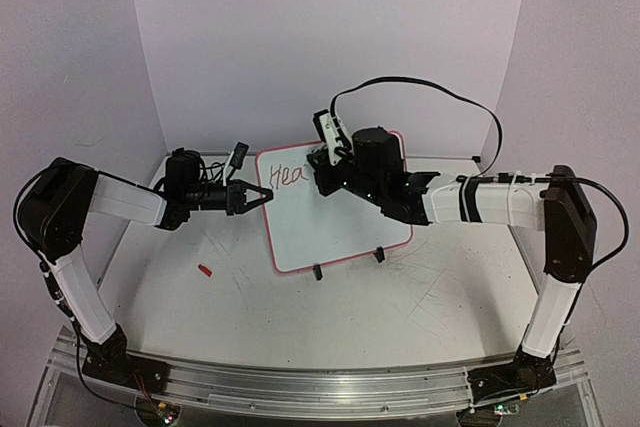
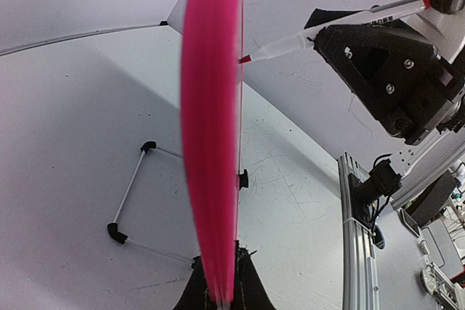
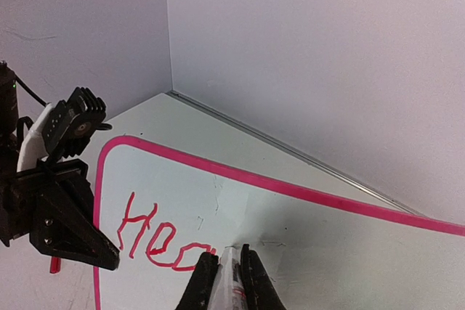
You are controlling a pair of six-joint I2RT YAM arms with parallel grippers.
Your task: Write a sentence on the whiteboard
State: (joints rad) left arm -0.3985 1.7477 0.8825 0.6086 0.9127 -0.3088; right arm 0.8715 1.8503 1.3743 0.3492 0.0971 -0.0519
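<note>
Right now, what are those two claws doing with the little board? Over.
Left claw shut on whiteboard edge. Right claw shut on marker, tip at the board. Red "Hea" written. Nothing in the way.

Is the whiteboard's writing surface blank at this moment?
No, red handwritten letters reading roughly "Hea" sit near the left end of the whiteboard in the right wrist view.

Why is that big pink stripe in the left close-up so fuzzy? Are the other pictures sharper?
Left wrist: the whiteboard, edge-on close to the lens, is out of focus, while the marker behind looks crisp. Right wrist: the red writing is sharp. Top external: even light, soft shadows.
</note>
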